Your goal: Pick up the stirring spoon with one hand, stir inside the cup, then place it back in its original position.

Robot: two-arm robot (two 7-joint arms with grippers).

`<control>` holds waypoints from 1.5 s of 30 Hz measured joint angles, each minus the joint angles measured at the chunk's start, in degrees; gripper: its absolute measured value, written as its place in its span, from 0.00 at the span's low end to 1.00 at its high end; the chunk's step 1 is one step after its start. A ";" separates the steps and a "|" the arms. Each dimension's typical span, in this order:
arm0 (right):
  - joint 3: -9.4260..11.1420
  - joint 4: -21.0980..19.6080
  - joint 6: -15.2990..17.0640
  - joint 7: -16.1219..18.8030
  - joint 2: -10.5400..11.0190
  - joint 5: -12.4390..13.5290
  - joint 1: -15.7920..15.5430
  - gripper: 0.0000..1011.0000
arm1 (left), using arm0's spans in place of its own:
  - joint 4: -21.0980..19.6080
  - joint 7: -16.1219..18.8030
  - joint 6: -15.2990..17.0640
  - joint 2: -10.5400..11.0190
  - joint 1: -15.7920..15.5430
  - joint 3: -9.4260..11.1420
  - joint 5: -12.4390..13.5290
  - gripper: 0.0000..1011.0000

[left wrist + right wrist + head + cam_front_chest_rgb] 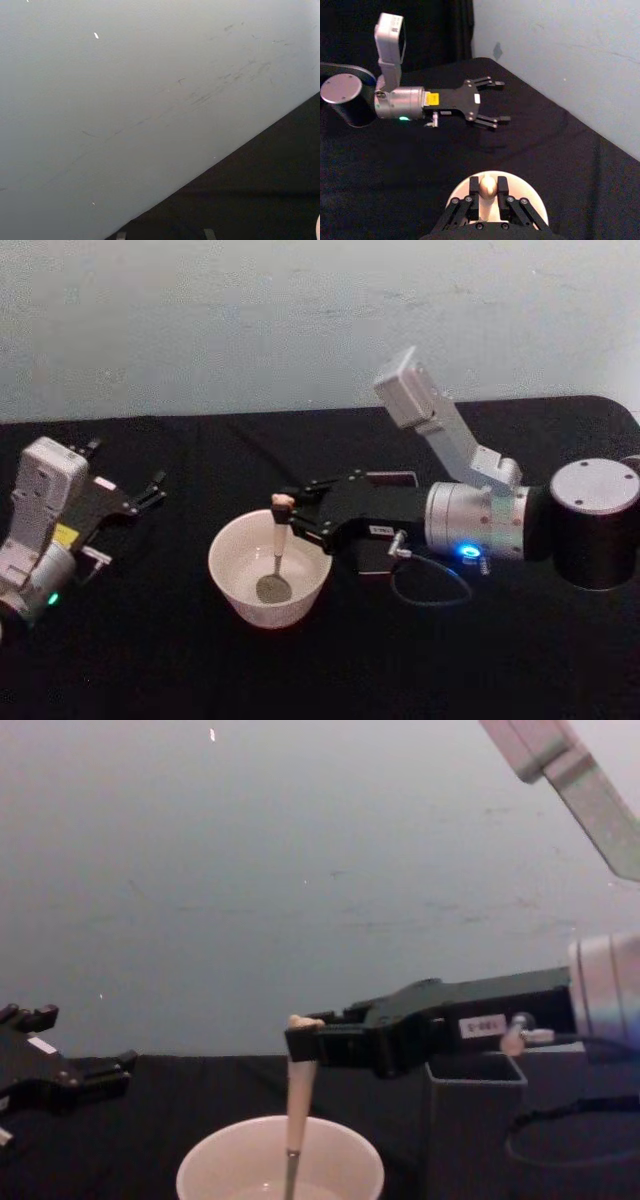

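Black cloth covers the table where the right gripper reaches in from the robot's right and pinches the spoon just under its tiny bear head, jaws closed narrow on the beige-pink handle. The spoon stands nearly upright, a little tilted, its round metal bowl down inside the cup, low near the floor; whether it touches the bottom cannot be told. The cup, wide and cream-white, sits near the middle of the table. From the chest view the handle rises out of the cup's rim to the black fingers above it. The right wrist view looks down past the gripper onto the bear head clamped between the two pads, with the cup's rim showing below. The holder, a dark grey square box, stands upright just beside the cup on the robot's right, under the right gripper's body. The left gripper lies idle at the table's left side, well apart from the cup, its jaws spread wide with nothing between them, as the right wrist view also shows. A pale wall backs the table.
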 joint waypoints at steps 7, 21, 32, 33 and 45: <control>-1.02 1.20 0.33 -1.73 -2.55 -0.05 1.45 0.21 | 0.00 0.00 0.00 0.00 0.00 0.00 0.00 0.99; -0.10 6.35 0.30 -5.25 -6.03 -2.53 4.00 0.21 | 0.00 0.00 0.00 0.00 0.00 0.00 0.00 0.99; 1.22 3.66 0.30 -2.86 -2.51 -2.90 2.33 0.21 | 0.00 0.00 0.00 0.00 0.00 0.00 0.00 0.99; 1.24 3.31 0.30 -2.70 -2.24 -2.85 2.15 0.21 | 0.00 0.00 0.00 0.00 0.00 0.00 0.00 0.99; 1.13 -0.32 1.62 -1.32 -0.89 -0.44 0.61 0.21 | 0.00 0.00 0.00 0.00 0.00 0.00 0.00 0.99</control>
